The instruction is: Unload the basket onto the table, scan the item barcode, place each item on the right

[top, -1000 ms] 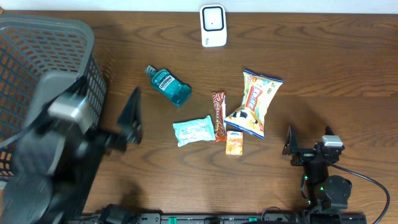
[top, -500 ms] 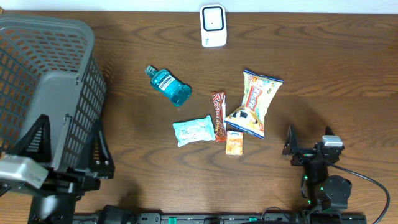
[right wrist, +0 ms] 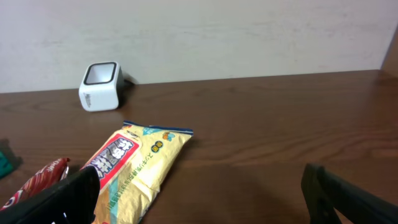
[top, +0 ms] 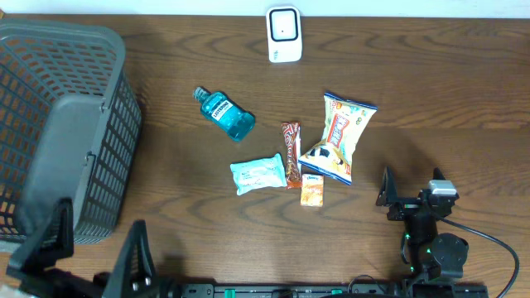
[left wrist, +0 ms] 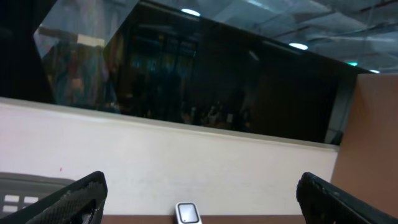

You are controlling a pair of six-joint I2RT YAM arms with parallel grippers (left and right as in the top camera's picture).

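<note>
Several items lie mid-table: a blue mouthwash bottle (top: 224, 114), a brown chocolate bar (top: 291, 153), a yellow chips bag (top: 339, 136), a light blue wipes pack (top: 257, 174) and a small orange box (top: 311, 190). The white scanner (top: 282, 33) stands at the far edge, also seen small in the left wrist view (left wrist: 187, 213). My left gripper (top: 89, 257) is open at the near left corner, empty, pointing level toward the back wall. At the near right my right gripper (right wrist: 199, 205) is open and empty. It faces the chips bag (right wrist: 140, 165) and the scanner (right wrist: 99, 78).
A large grey mesh basket (top: 50, 74) fills the left side of the table, right beside my left gripper. Its rim shows at the lower left of the left wrist view (left wrist: 18, 198). A white wall runs behind the table's far edge.
My left arm has drawn back from beside the basket to the table's near left corner, its open fingers now at the frame's bottom edge. The right arm and the items have not moved.
</note>
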